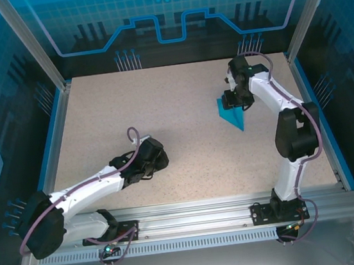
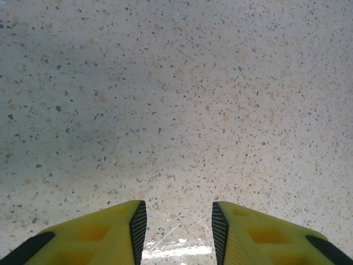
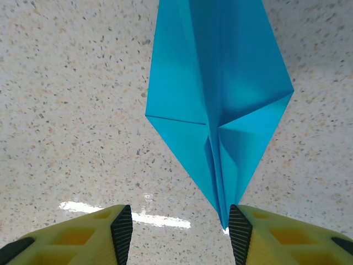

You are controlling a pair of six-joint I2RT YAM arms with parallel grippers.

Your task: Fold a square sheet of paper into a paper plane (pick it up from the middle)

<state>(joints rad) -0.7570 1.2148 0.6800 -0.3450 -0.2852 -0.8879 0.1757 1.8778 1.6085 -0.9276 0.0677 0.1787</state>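
Observation:
The paper plane [image 1: 233,114] is a teal-blue pointed dart with layered creases, lying on the speckled table at the right. In the right wrist view the paper plane [image 3: 220,94] stretches away from me, and its narrow tip reaches down beside the inner pad of the right-hand finger [image 3: 238,232]. My right gripper [image 3: 181,221] is open, with bare table between its jaws. From above, the right gripper [image 1: 230,100] hangs over the plane's far end. My left gripper [image 2: 178,221] is open over bare table with nothing in it. From above, the left gripper [image 1: 159,155] sits left of centre, far from the plane.
Blue rails edge the table [image 1: 161,108] on the left and right, with a patterned blue panel behind. An aluminium rail [image 1: 193,211] carrying both arm bases runs along the near edge.

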